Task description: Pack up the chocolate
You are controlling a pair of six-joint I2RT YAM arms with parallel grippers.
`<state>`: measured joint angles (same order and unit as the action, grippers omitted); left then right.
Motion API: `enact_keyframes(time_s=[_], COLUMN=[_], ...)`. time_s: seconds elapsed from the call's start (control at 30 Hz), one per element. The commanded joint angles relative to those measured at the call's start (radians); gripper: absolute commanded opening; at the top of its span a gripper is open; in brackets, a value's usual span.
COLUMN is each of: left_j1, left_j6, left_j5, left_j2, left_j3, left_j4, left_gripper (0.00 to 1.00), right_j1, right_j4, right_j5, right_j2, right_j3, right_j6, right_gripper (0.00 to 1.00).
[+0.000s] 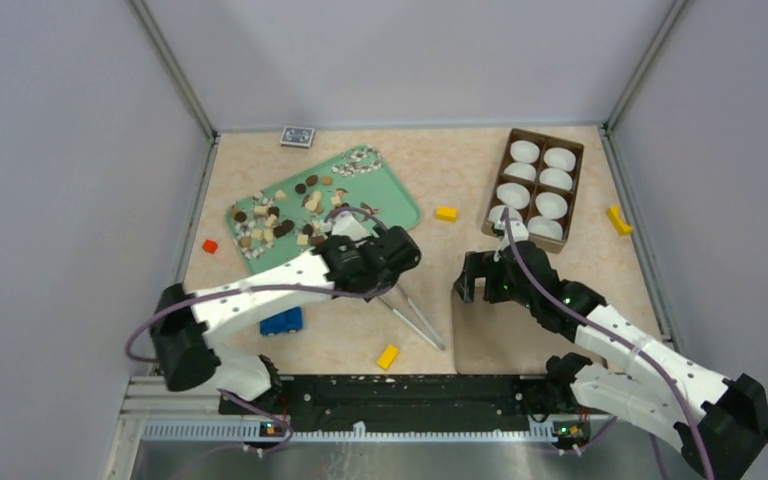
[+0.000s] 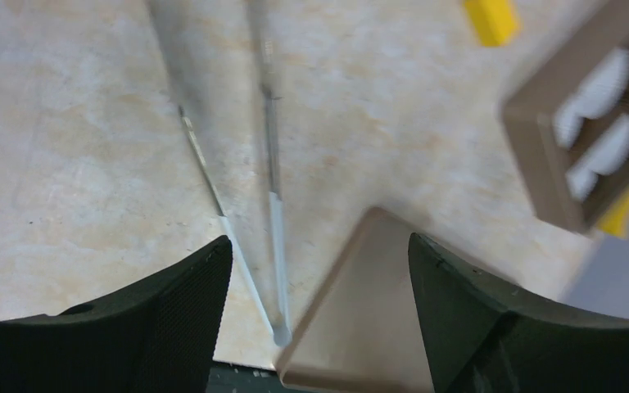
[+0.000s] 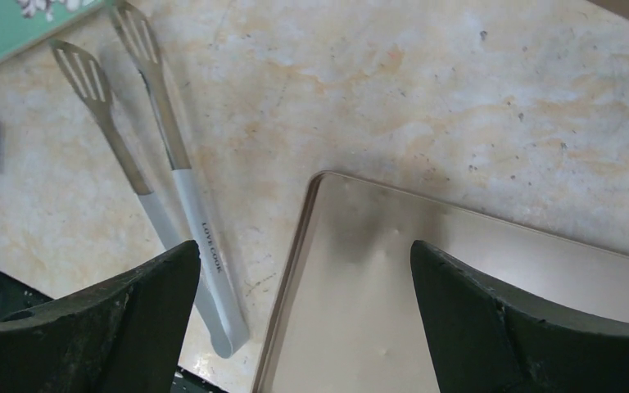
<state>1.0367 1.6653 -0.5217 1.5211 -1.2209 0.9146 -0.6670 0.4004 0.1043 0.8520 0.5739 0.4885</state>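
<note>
1. Hidden stuff first. In the top view the left arm sits over the near corner of the green tray (image 1: pixel 388 198), so whatever lies in that corner is out of sight. The slotted ends of the tongs (image 3: pixel 195 214) vanish under that arm too.
2. The right arm covers the near end of the brown box (image 1: pixel 575 192) and part of the tan lid (image 3: pixel 459 295).
3. The left wrist view is pretty blurry, and the box is cut off at its edge.
4. There's a whitish-and-dark heap (image 1: pixel 360 160) at the tray's far corner, too small to make out.
5. The chocolate (image 1: pixel 310 203) is scattered on the tray. It's tiny dark brown, light brown and cream bits, some round and some cubey.
6. The left claw (image 2: pixel 319 241) has black, grainy fingers spread wide and is gripping nothing. It hangs over the tongs' slotted end.
7. The right claw (image 3: pixel 304 246) is just as wide and has hold of nothing. It hangs over the lid's edge, with the tongs lying just beside that edge.
8. Materials:
   - The tongs are shiny metal with slotted tips and grey handle sleeves, one lettered "LOVE COOK".
   - The lid is smooth with a satin sheen and a rounded corner.
   - The box holds fluted white paper cups (image 1: pixel 525 152).
   - The bench (image 1: pixel 460 170) is beige and marbled.
9. Loose on the bench are three yellow blocks (image 1: pixel 446 213), a blue toy car (image 1: pixel 282 321) and a red block (image 1: pixel 209 246).
</note>
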Motion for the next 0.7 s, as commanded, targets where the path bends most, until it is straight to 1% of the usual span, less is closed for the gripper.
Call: enact_keyframes(time_s=[0.0,0.1,0.17,0.23,0.3,0.33,0.47,0.67], left_j1=[-0.024,-0.065,-0.098,-0.130,-0.161,-0.175,-0.196,-0.196], left_j6=[-0.169,-0.253,-0.279,-0.307,-0.320,-0.331,-0.361,-0.350], left_j5=[-0.064,-0.073,-0.086,-0.104,-0.116,-0.120,-0.123,-0.114], left_j2=[-0.261,-0.388,-0.452,-0.507,-0.561,-0.584,-0.677,-0.748], left_j3=[0.048,0.099,0.111,0.114,0.114,0.118,0.144,0.190], left_j4=[-0.061,-0.057,0.012,0.080,0.151,0.176,0.229,0.248], left_gripper=[0.83,0.84,0.84,0.85,0.86,0.91,0.98,0.99], right_j1=[-0.080,-0.199,-0.297,-0.384,-0.441,-0.453,-0.468,-0.493], right_j4=[-0.074,-0.087,-0.082,-0.073,-0.065,-0.065,-0.101,-0.163], right_j5=[0.035,0.113,0.181,0.233,0.258,0.256,0.193,0.193], right_j2=[-0.009,0.064,0.154,0.277,0.381,0.430,0.559,0.691], right_j3=[0.013,0.061,0.114,0.175,0.230,0.259,0.305,0.327], right_j6=[-0.035,-0.057,-0.075,-0.094,-0.100,-0.099,-0.101,-0.135], right_gripper=[0.97,0.96,0.96,0.97,0.97,0.97,0.97,0.97])
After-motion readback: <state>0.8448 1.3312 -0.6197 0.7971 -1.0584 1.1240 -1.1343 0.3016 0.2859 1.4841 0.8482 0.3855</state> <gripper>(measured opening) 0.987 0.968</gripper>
